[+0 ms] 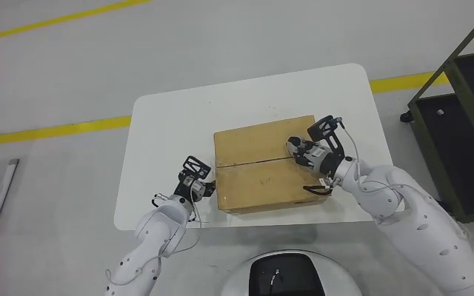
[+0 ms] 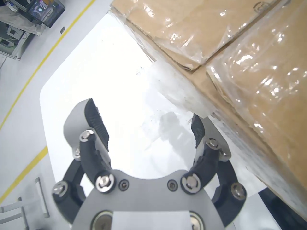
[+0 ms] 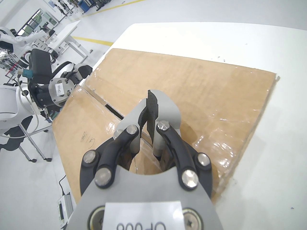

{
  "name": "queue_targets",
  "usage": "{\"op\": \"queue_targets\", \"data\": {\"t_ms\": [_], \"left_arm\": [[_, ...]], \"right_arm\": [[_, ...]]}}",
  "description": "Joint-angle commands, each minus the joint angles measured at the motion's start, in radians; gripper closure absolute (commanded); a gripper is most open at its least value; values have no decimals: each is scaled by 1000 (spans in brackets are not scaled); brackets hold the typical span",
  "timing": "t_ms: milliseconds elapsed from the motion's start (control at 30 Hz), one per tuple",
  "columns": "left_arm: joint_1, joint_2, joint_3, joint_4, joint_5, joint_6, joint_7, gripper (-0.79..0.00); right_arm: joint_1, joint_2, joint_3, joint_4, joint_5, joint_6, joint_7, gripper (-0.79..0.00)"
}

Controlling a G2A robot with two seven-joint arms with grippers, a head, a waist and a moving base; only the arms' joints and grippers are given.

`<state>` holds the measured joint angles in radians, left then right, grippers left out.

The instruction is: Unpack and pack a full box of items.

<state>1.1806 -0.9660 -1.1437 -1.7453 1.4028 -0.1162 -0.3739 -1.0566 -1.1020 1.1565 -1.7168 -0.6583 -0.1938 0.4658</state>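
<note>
Floor line (image 1: 59, 129): a yellow stripe on the grey floor. It enters at the left edge of the top view, passes behind the table and shows again at the right.
Table (image 1: 159, 140): white with rounded corners, in the middle of the top view.
Left gripper (image 1: 203, 188): lower left of centre in the top view, low over the table and just beside the box's left side. Its fingers (image 2: 96, 120) are spread wide with nothing between them. One tip is close to the box wall, but I cannot tell whether it touches.
Box (image 1: 255, 159): brown cardboard, at the centre of the top view, resting on the table toward its near edge. Both top flaps are down and meet in a seam running left to right. Glossy clear tape covers the cardboard at the left end.
Right gripper (image 1: 298, 146): right of centre in the top view, above the box's top at the right end of the seam. Its fingers (image 3: 153, 106) are pressed together with nothing seen between them. I cannot tell whether the tips touch the cardboard.
Cart (image 1: 444, 111): a dark green frame on the floor at the right edge of the top view, apart from the table.
</note>
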Motion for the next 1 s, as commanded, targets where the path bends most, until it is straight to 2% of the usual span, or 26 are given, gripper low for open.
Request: {"op": "queue_targets", "data": {"t_ms": [0, 33, 100, 167, 333, 400, 433, 467, 500, 600, 800, 900, 967], "left_arm": [[5, -3, -7, -1, -16, 6, 10, -259], [7, -4, -10, -4, -25, 8, 15, -209], [9, -6, -16, -8, -24, 3, 24, -15], [13, -7, -19, -13, -20, 1, 28, 0], [21, -11, -30, -28, -8, -2, 25, -28], [26, -12, -36, -35, -4, -2, 22, -86], [28, -12, -40, -37, 0, 0, 21, -148], [31, -13, -42, -40, 4, 0, 20, -148], [34, -13, -46, -43, 5, 1, 19, -188], [41, -15, -56, -53, 16, 1, 15, -182], [48, -16, -75, -85, 45, -17, 5, -249], [42, -17, -82, -105, 70, -40, -8, -246], [37, -18, -84, -122, 82, -52, -13, -286]], "right_arm": [[1, -1, 0, 2, 2, 0, -1, 0], [1, -2, -1, 3, 0, -2, 1, 0], [2, -3, 0, 6, 2, -2, 2, 0], [2, -4, 0, 8, 4, -3, 3, 0], [2, -6, 2, 9, 5, -5, 8, 0], [2, -7, 2, 9, 6, -4, 10, 0], [2, -7, 3, 9, 7, -4, 10, 0], [1, -8, 3, 9, 8, -4, 10, 0], [2, -8, 3, 10, 7, -4, 10, 0], [2, -10, 4, 11, 9, -5, 14, 0], [2, -12, 5, 12, 9, -4, 17, 0], [3, -14, 4, 12, 8, -2, 21, 0], [3, -15, 3, 12, 7, -1, 21, 0]]}}
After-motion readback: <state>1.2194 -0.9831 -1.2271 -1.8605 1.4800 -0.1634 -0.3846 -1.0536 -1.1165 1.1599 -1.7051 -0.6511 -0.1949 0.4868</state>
